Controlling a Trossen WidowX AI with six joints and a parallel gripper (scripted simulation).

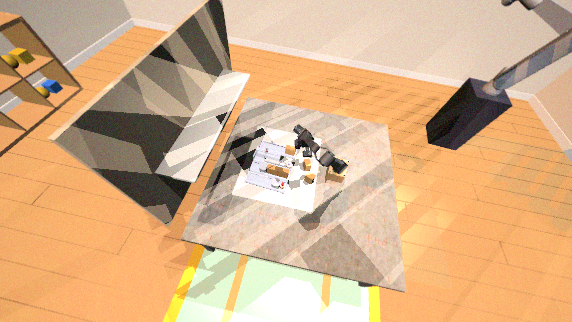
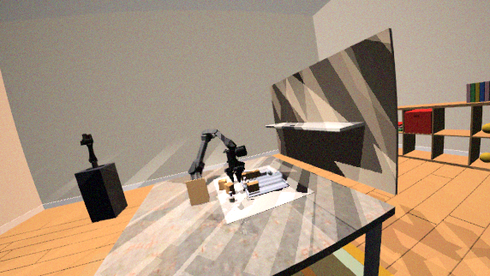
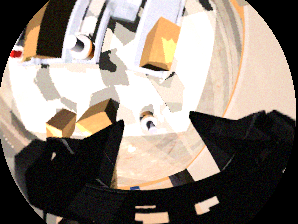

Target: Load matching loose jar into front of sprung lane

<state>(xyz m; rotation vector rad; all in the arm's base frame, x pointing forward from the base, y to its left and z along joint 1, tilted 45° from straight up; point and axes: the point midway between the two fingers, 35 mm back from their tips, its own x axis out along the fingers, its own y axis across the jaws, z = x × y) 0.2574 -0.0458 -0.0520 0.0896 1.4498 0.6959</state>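
Observation:
My gripper (image 1: pixel 307 152) (image 2: pixel 234 179) (image 3: pixel 157 117) is open and empty, pointing down over the white mat (image 1: pixel 300 200) (image 2: pixel 240 213) beside the lane rack's front. A small loose jar (image 3: pixel 148 121), white with a brown band, shows between the fingertips in the wrist view, apart from them and farther down. Another white jar (image 3: pixel 82 46) with a brown band is in a lane of the pale lane rack (image 1: pixel 252 181) (image 2: pixel 274 185), near the lane's front. The pusher plate and spring are not clear.
Two loose tan blocks (image 1: pixel 307 164) (image 1: pixel 309 178) stand in front of the rack, at the left in the wrist view. A tan block (image 1: pixel 290 149) (image 3: pixel 161 45) is at one rack lane and a long one (image 1: pixel 277 170) at another. A red item (image 1: pixel 282 185) (image 3: pixel 16 53) is at the rack's far lane.

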